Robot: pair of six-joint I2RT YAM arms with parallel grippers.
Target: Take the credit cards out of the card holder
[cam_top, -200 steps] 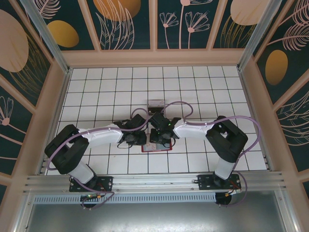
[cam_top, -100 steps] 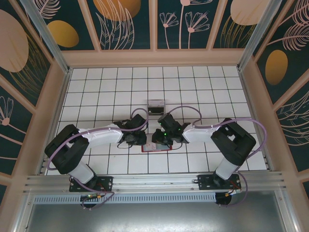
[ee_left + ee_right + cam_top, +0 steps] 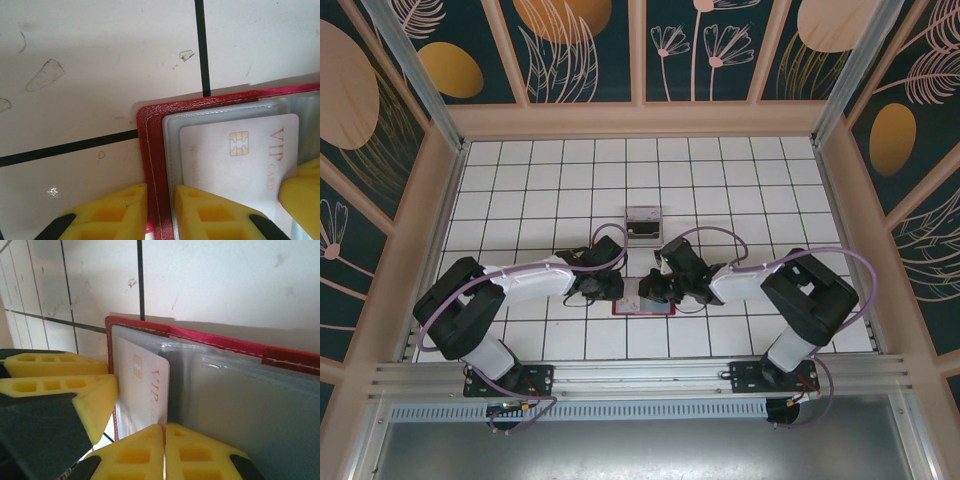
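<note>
Closing fully at the credit card's corner, my right jaws seem ready to pull; left jaws clamp the card holder.

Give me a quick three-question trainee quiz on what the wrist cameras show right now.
1. True or false: the right hand has its fingers spread wide apart.
2. What is printed on the white card? A) VIP CARD B) BANK C) nothing
3. Fill in: between the fingers of the left hand lies the red edge of the ____.

Key
1. False: they are pressed together at the card's edge.
2. A
3. card holder
</note>
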